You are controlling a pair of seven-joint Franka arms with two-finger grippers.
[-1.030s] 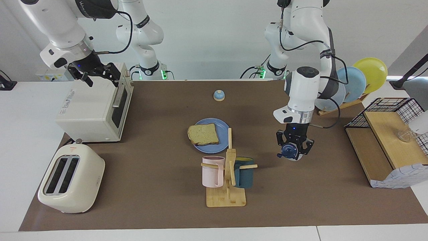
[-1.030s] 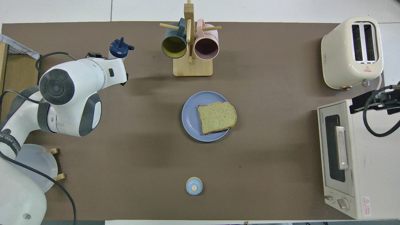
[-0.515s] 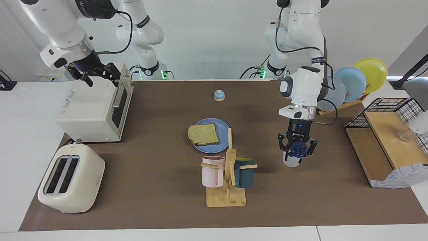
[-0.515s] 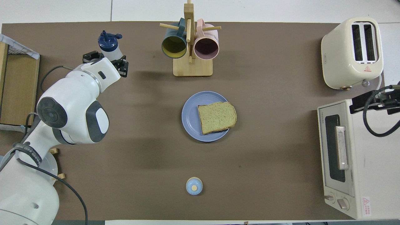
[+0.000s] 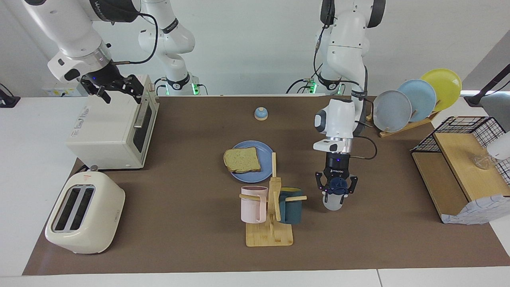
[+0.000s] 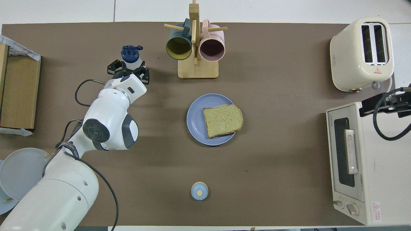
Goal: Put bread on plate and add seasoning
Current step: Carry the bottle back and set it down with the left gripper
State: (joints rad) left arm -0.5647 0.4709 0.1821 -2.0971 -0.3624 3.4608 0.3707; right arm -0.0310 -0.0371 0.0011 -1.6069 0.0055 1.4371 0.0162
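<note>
The bread point(image 5: 242, 159) lies on the periwinkle plate point(image 5: 265, 148) in the middle of the mat, overhanging its rim toward the right arm's end; both also show in the overhead view, bread point(image 6: 223, 120) on plate point(image 6: 194, 119). My left gripper point(image 5: 336, 188) points slantwise, forward and down, and is shut on the seasoning bottle point(image 5: 332, 202), held upright low over the mat beside the mug tree. In the overhead view the gripper point(image 6: 128, 68) grips the bottle point(image 6: 130, 55) below its navy cap. My right gripper point(image 5: 119, 89) waits open and empty over the toaster oven.
A wooden mug tree point(image 5: 271, 207) with a pink and a teal mug stands farther from the robots than the plate. A blue-domed bell point(image 5: 261, 114) sits nearer. Toaster oven point(image 5: 111, 127) and toaster point(image 5: 83, 213) stand at the right arm's end. A plate rack point(image 5: 416, 99) and a wire-and-wood shelf point(image 5: 458, 171) stand at the left arm's end.
My left gripper has carried the seasoning bottle from the left arm's end toward the mug tree and lowered it. The right arm, bread and plate have not moved.
</note>
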